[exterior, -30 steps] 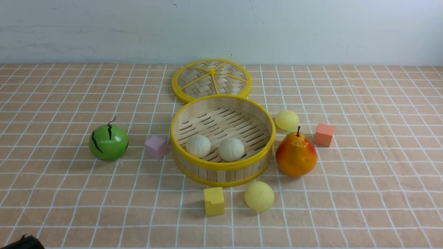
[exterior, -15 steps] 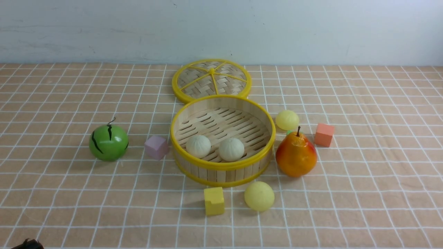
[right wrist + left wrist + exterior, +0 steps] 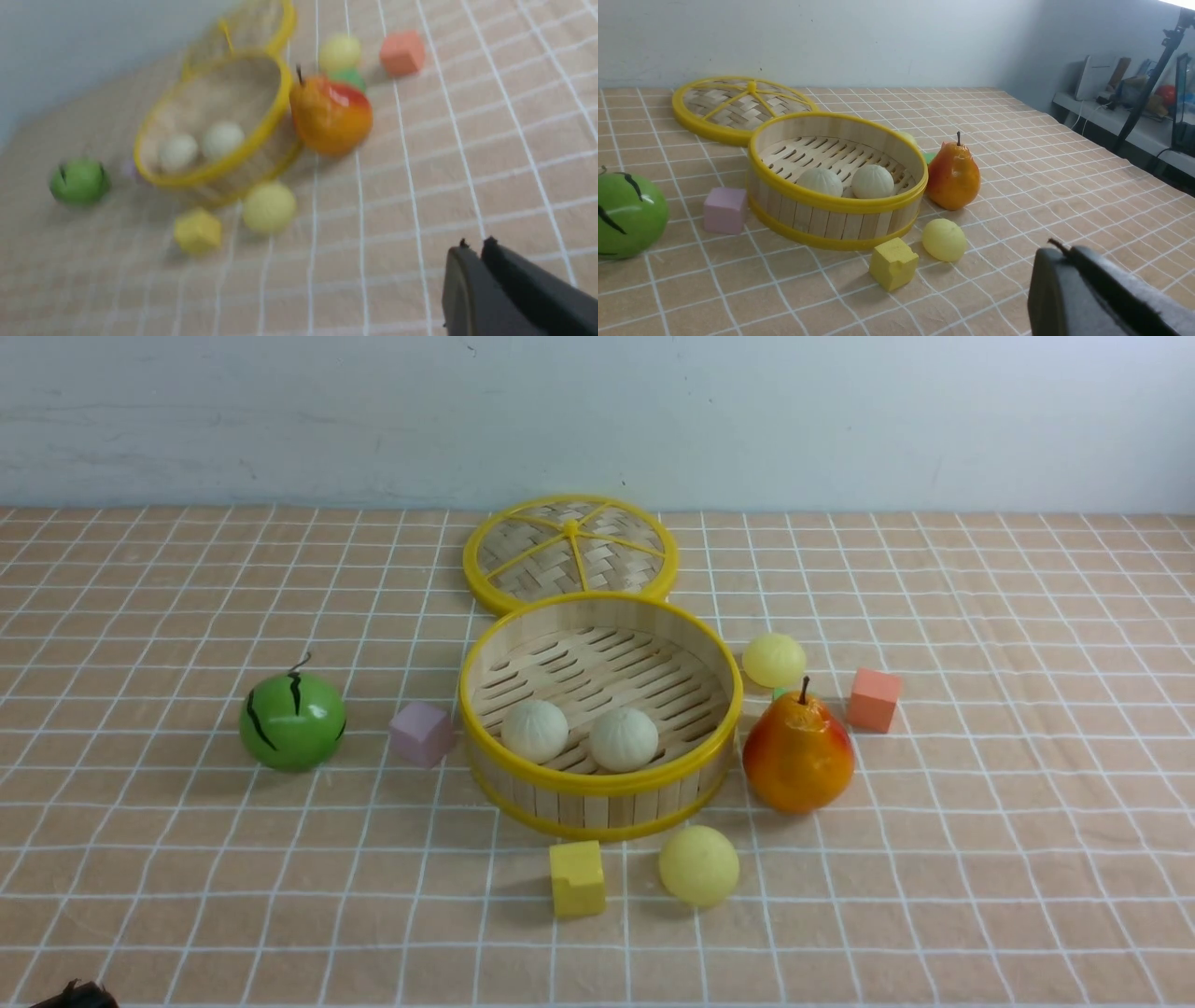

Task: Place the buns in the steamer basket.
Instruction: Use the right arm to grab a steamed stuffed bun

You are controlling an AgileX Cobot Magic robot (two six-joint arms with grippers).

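Observation:
The steamer basket (image 3: 709, 751) stands mid-table and holds two off-white buns (image 3: 534, 730) (image 3: 624, 739). One pale yellow bun (image 3: 698, 865) lies on the cloth in front of the basket, another (image 3: 773, 659) behind the pear. My left gripper (image 3: 1066, 254) is shut and empty, raised at the near left; only a dark tip (image 3: 77, 994) shows in the front view. My right gripper (image 3: 474, 247) is shut and empty, near the table's front right, out of the front view. The basket also shows in the left wrist view (image 3: 840, 224) and the blurred right wrist view (image 3: 261, 135).
A woven lid (image 3: 569, 553) lies behind the basket. A pear (image 3: 798, 753) stands right of it, an orange cube (image 3: 874, 700) farther right. A yellow cube (image 3: 576, 877) sits in front, a pink cube (image 3: 422, 733) and green watermelon ball (image 3: 292, 721) to the left.
The left gripper's tip is still at the bottom left corner of the front view. The objects have not moved.

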